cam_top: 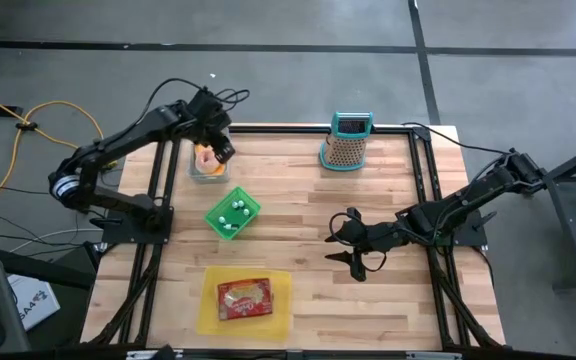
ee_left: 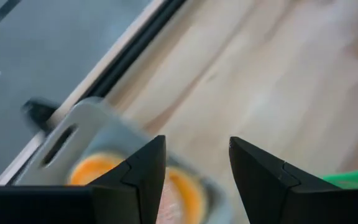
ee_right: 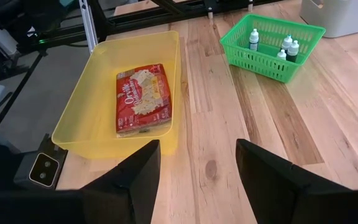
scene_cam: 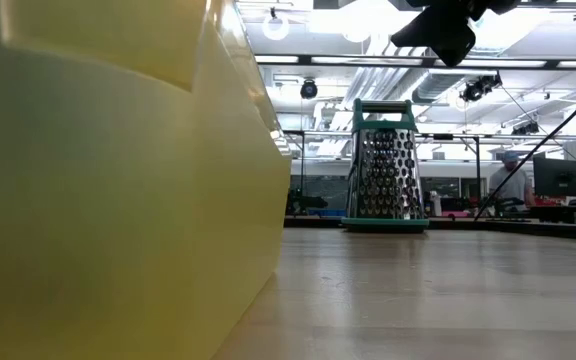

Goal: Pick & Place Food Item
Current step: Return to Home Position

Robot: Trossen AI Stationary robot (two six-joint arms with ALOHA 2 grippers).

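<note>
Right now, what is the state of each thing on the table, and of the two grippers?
Left gripper: open, empty, over the gray bin.
Right gripper: open, empty.
Gray bin: holds donuts.
Green basket: holds small bottles, standing upright.
Yellow tray: holds a red box, lying flat.
Grater: standing upright.

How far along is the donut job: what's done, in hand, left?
Done: donuts lie in the gray bin. In hand: nothing; the left end effector hovers open above the bin, the right end effector open mid-table. Left: probably just retracting both home.
</note>
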